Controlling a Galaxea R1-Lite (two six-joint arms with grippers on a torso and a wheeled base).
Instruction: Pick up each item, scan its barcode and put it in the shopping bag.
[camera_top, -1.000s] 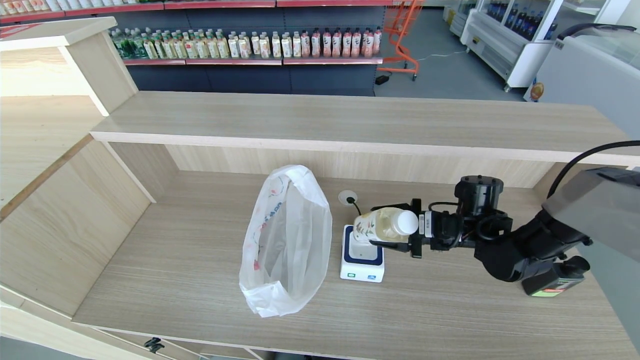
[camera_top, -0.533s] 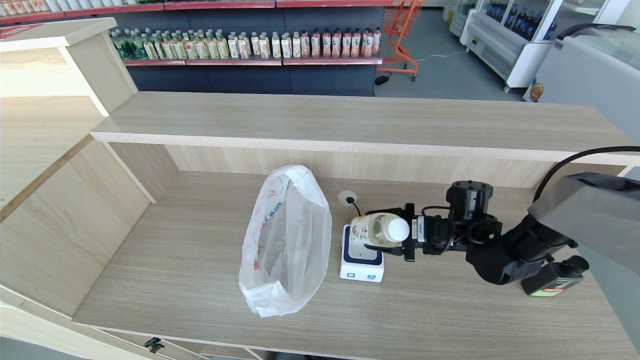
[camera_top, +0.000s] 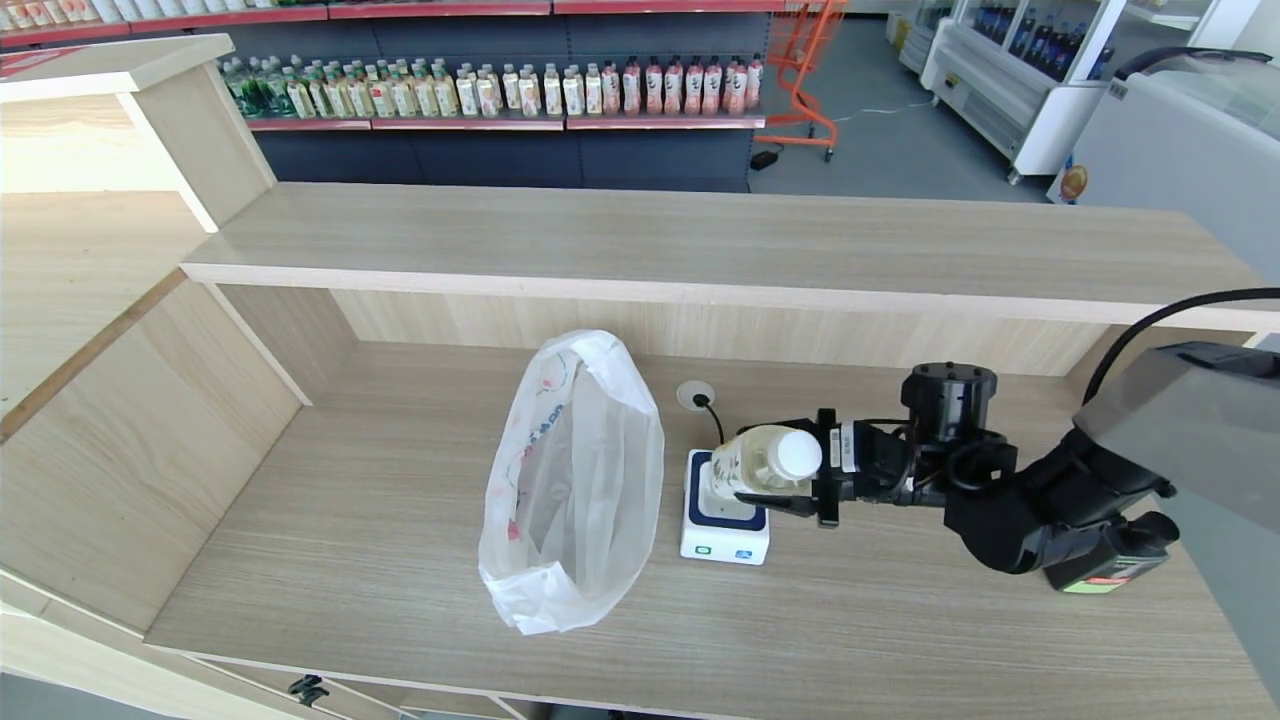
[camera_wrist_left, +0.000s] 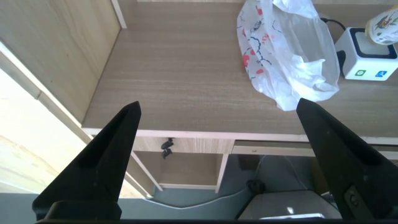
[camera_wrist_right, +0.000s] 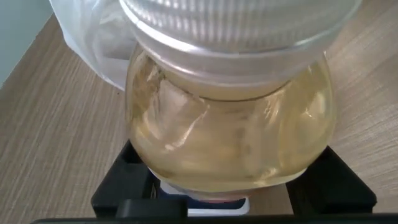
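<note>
In the head view, my right gripper (camera_top: 757, 458) is closed on the bottle (camera_top: 768, 460), one finger on each side of its body. The bottle is tilted, with its white cap towards my wrist and its base low over the dark top of the white scanner (camera_top: 724, 538). I cannot tell whether the base touches it. The shopping bag (camera_top: 572, 480) stands just beside the scanner on its left, with its mouth open and facing up. A black bottle with a green and red label (camera_top: 1100, 572) lies on the counter under my right arm.

In the left wrist view, my left gripper (camera_wrist_left: 219, 104) is spread wide and empty, at the counter's near edge, well apart from the bag and the scanner.

In the right wrist view, the bottle's pale yellow liquid sits between my dark fingers (camera_wrist_right: 127, 190), with the scanner below it and the bag behind.
</note>
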